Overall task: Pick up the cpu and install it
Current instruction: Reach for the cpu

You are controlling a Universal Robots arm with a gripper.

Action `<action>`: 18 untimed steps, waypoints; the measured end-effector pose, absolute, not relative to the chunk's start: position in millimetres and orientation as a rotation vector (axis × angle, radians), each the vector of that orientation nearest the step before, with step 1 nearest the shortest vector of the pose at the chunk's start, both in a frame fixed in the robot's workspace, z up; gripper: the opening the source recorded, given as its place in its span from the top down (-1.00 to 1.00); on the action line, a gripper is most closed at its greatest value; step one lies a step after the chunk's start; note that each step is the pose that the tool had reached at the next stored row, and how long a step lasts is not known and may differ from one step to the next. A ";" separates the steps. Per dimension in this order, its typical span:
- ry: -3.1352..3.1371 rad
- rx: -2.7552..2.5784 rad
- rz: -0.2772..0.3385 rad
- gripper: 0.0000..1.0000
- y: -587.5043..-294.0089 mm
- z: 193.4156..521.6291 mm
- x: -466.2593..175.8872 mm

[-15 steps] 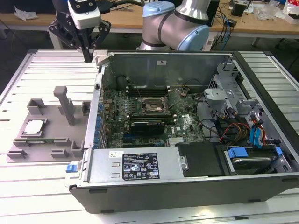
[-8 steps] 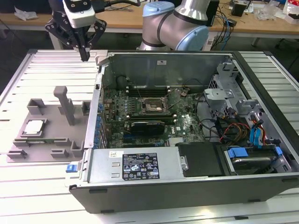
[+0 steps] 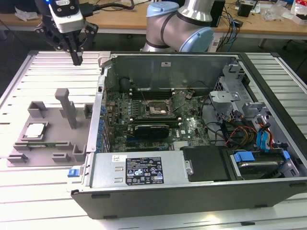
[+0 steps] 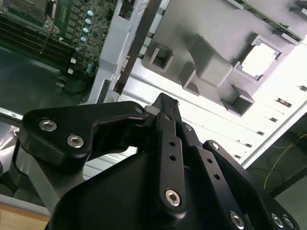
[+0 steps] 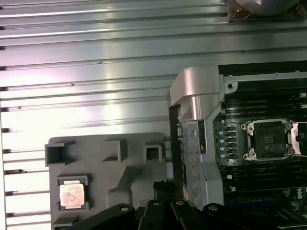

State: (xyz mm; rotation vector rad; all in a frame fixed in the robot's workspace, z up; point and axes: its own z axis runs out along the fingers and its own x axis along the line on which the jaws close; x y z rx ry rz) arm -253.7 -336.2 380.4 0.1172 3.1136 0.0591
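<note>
The cpu [image 3: 36, 130] lies flat with its silver top up in a square pocket of the grey fixture [image 3: 60, 139], which sits on the slatted metal tabletop [image 3: 48, 72] at the exterior view's left, just beside the open computer case [image 3: 168, 64]. Nothing is touching the chip. In the second wrist view I see the cpu [image 4: 259, 61] as a bright square in its pocket, and in the first wrist view it [image 5: 72, 196] rests near one corner of the fixture [image 5: 100, 191], with 1 upright post standing between that pocket and the case wall. The tool [image 3: 76, 60] hangs over the bare tabletop beyond the fixture, well apart from the cpu and near the case's far corner at the exterior view's left. Its black fingers [image 4: 163, 103] are drawn together to a point and carry nothing. Inside the case, the motherboard [image 3: 192, 124] lies flat, and its black socket [image 3: 156, 109] with the metal frame looks unfilled; the first wrist view shows that socket [image 5: 267, 139] with its frame around a dark square centre.
</note>
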 end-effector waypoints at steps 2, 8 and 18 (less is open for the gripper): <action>3.114 0.117 0.059 0.79 -338.3 378.0 -259.5; 3.114 0.117 0.059 0.79 -350.9 366.7 -282.5; 3.114 0.117 0.059 0.79 -365.8 354.6 -310.0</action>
